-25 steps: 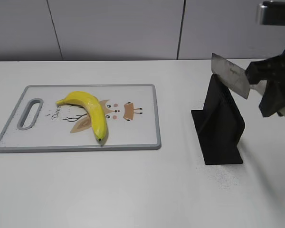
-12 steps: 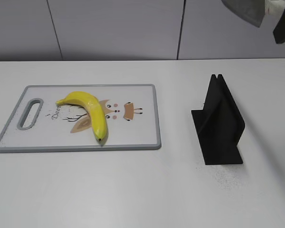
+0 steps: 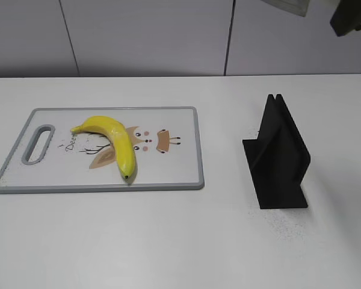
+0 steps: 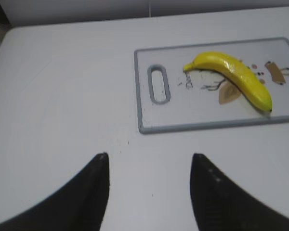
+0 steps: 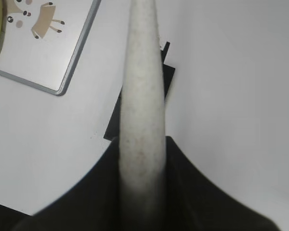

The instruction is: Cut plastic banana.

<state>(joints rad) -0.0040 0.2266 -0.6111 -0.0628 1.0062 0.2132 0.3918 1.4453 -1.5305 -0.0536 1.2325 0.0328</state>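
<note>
Yellow plastic banana (image 3: 112, 142) lies on the cutting board (image 3: 168, 171) at the left, while my right gripper (image 5: 139, 159) clamps a knife handle (image 5: 142, 86) and my left gripper (image 4: 149, 166) hangs spread apart.

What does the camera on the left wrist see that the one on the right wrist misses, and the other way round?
Only the left wrist view shows the open left gripper, the whole plastic banana and the cutting board's handle slot. Only the right wrist view shows the right gripper shut on a pale knife handle, above the black knife stand. Both show the cutting board on the white table.
</note>
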